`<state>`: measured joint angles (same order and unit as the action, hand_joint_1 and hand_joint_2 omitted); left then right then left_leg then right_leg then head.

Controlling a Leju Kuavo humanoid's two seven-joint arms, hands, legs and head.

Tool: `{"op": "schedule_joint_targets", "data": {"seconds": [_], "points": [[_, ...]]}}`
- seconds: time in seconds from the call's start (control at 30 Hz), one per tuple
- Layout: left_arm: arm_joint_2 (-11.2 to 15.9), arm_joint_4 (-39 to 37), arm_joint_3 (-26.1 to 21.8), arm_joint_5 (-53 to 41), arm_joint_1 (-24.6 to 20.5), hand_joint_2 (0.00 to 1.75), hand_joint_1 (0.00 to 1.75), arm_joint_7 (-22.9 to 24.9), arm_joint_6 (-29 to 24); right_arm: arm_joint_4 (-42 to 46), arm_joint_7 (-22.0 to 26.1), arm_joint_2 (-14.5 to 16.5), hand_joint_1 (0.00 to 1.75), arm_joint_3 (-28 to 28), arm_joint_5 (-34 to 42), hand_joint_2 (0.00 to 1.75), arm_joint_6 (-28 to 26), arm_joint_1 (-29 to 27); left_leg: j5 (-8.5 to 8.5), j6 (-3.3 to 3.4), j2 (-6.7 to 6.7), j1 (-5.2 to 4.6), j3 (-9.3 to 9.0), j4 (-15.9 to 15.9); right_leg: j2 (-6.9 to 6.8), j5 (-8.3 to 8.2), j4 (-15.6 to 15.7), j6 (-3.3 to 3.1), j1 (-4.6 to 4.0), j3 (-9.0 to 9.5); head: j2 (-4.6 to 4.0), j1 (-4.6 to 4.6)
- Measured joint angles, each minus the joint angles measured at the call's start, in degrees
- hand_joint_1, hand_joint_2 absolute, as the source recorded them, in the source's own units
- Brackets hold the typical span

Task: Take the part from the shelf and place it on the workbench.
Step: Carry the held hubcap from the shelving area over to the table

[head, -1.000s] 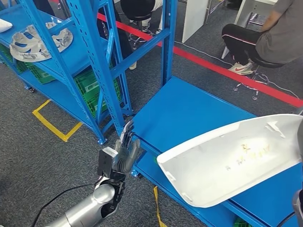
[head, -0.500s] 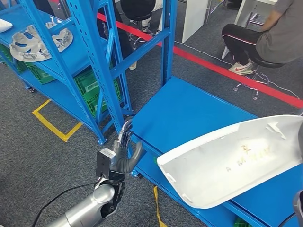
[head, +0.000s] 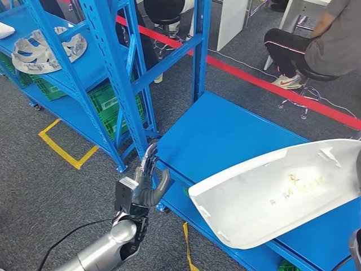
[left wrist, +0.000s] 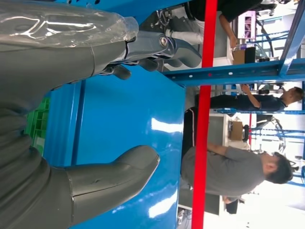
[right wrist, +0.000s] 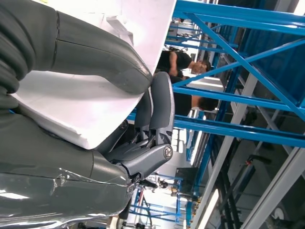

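Your white part hangs tilted over the blue workbench, pinched at its far end by the right hand to carry it flat, while your empty left hand waits spread beside the bench edge.

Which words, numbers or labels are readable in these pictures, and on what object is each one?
None can be read.
white part: faint yellow and red marks, too blurred to read.
green crate: pale label, too small to read.
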<state>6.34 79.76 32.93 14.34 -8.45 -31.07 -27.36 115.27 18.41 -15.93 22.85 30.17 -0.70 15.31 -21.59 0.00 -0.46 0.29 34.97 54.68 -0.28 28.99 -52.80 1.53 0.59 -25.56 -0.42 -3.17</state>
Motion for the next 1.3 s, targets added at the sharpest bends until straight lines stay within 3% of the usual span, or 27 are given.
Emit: {"op": "schedule_joint_targets", "data": {"seconds": [0.8,1.1,1.17,1.23,1.3], "points": [[0.0,0.6,-0.1,-0.7,0.0,1.75,0.0,0.7,-0.3,-0.7,-0.1,0.0,1.75,1.7,-4.5,1.75,-0.6,-0.6,0.0,0.0,-0.01,0.0,0.0,0.0,-0.01,0.0,0.0,0.0,-0.01,0.02,0.0,0.0],[0.0,0.8,-0.2,-0.9,0.0,1.75,0.0,0.9,-0.4,-1.4,0.0,0.0,1.75,2.6,-4.6,1.75,-0.7,-0.6,-0.3,0.31,-0.04,-0.37,0.11,0.3,-0.01,0.08,0.1,0.19,0.23,0.08,0.0,-0.04],[0.0,0.9,-0.3,-0.9,0.0,1.75,0.0,0.9,-0.4,-1.6,0.2,0.0,1.75,2.8,-4.4,1.75,-0.4,-0.6,-0.3,0.66,-0.17,-0.32,-0.11,-0.1,-0.18,0.27,0.2,0.52,0.37,0.18,0.0,-0.09],[0.0,1.1,-0.4,-1.0,-0.2,1.75,0.0,0.9,-0.3,-1.9,0.5,0.0,1.75,3.2,-4.1,1.75,0.0,-0.6,-0.21,1.16,-0.42,-0.05,-0.76,-1.0,-0.2,1.72,-1.8,0.94,0.51,-0.56,0.0,0.04],[0.0,1.1,-0.4,-1.0,-0.4,1.75,0.0,0.9,-0.3,-2.1,0.6,0.0,1.75,3.4,-4.0,1.75,0.0,-0.7,-0.18,1.41,-0.77,0.17,-1.19,-1.4,0.03,5.03,-8.8,1.21,0.59,-3.97,0.0,0.38]]}}
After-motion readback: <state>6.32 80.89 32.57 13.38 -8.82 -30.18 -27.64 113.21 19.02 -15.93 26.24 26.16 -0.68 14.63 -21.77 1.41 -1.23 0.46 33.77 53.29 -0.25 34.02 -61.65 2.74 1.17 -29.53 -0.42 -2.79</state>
